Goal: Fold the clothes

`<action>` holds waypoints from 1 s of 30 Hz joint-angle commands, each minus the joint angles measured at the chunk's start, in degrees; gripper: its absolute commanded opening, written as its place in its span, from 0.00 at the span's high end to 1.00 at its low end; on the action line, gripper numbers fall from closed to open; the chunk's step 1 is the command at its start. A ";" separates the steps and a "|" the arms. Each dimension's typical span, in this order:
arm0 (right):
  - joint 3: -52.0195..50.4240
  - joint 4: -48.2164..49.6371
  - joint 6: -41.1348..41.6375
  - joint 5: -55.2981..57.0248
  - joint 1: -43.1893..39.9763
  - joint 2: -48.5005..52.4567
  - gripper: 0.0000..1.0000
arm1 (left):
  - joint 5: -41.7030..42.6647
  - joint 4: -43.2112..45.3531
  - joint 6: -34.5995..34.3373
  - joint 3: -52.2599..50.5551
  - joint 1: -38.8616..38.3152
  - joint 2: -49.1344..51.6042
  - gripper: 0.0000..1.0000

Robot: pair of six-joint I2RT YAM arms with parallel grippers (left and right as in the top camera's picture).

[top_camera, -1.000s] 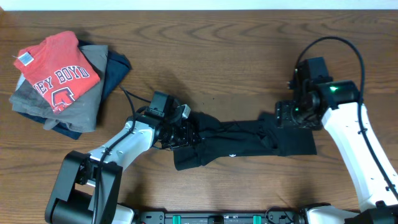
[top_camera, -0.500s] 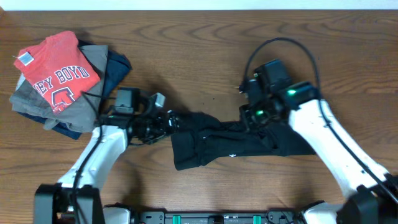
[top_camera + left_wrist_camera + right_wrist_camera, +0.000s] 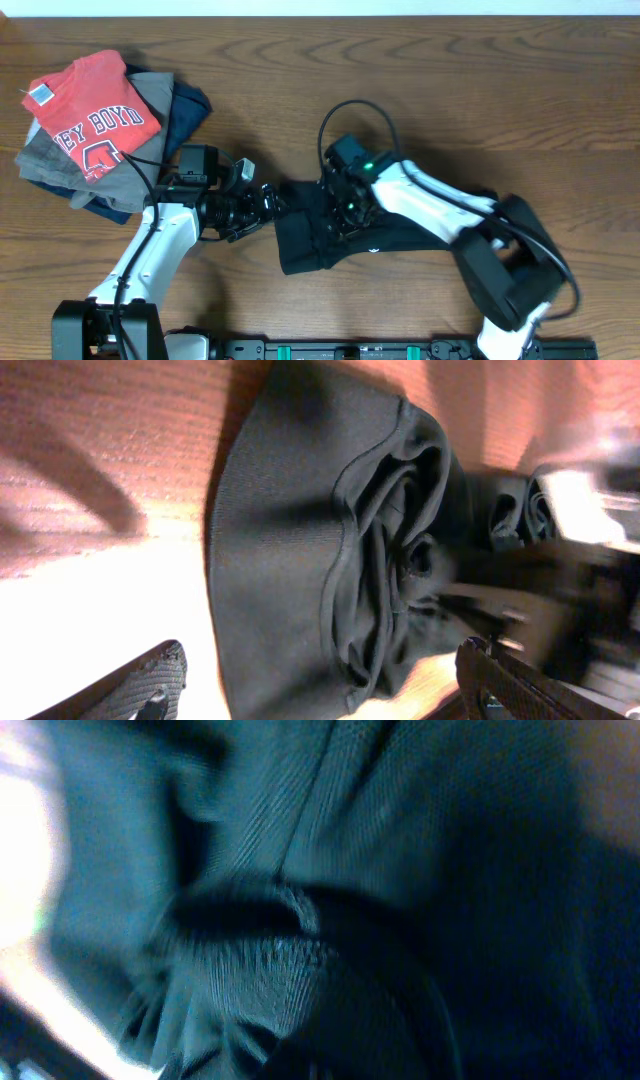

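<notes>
The clothes, a black T-shirt (image 3: 310, 245), lie bunched in the middle of the table. My left gripper (image 3: 266, 201) stands open just off the shirt's left edge. In the left wrist view its fingertips (image 3: 160, 672) straddle the rumpled black fabric (image 3: 290, 560) without touching it, and nothing sits between them. My right gripper (image 3: 346, 204) is down on the left part of the shirt, shut on a fold of the black fabric. Dark cloth (image 3: 400, 840) fills the right wrist view and hides the right fingers.
A pile of folded garments lies at the far left: a red T-shirt with white lettering (image 3: 95, 125) on top of a grey one (image 3: 135, 180) and a navy one (image 3: 188, 108). The right arm (image 3: 440, 205) stretches across the shirt. Bare wood surrounds everything.
My right gripper shut on the shirt's right end and carried it leftward over the garment. My left gripper opened and drew back left off the shirt.
</notes>
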 commanded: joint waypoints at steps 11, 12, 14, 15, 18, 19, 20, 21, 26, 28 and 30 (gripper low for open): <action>1.68 0.79 3.45 1.07 0.35 -0.22 0.99 | -0.83 -1.95 1.16 0.04 0.24 -0.02 0.08; 2.14 0.46 3.43 1.07 0.00 -1.68 0.98 | -0.81 -1.95 1.16 0.04 0.24 -0.02 0.06; 3.06 0.37 3.45 1.03 -0.92 -5.38 0.92 | -0.74 -1.95 1.18 0.04 0.11 -0.02 0.01; 3.54 0.55 3.45 1.05 -1.46 -7.65 0.78 | -0.61 -1.95 1.20 0.04 0.09 -0.02 0.02; 3.96 1.29 2.47 1.03 -2.86 -13.05 0.14 | -0.50 -1.95 1.90 0.04 -0.55 -0.02 0.02; 3.96 1.29 1.22 1.07 -3.30 -14.73 0.12 | -0.28 -1.92 2.34 0.04 -0.92 -0.02 0.02; 3.96 1.25 0.11 1.07 -3.65 -16.22 0.12 | -0.15 -1.88 2.67 0.04 -1.40 -0.02 0.02; 3.96 1.20 -0.31 1.14 -4.13 -17.77 0.12 | -0.20 -1.70 2.71 0.04 -2.16 -0.02 0.02; 3.96 -0.50 -0.17 2.64 -6.19 -21.35 0.10 | -2.34 1.62 2.64 0.02 -6.91 0.00 0.02; 3.96 -1.79 0.57 4.00 -6.71 -21.40 0.09 | -6.75 2.43 2.16 0.00 -8.96 0.15 0.02; 3.96 -2.78 0.83 4.33 -7.23 -21.40 0.09 | -11.34 2.89 1.57 0.00 -10.97 0.76 0.02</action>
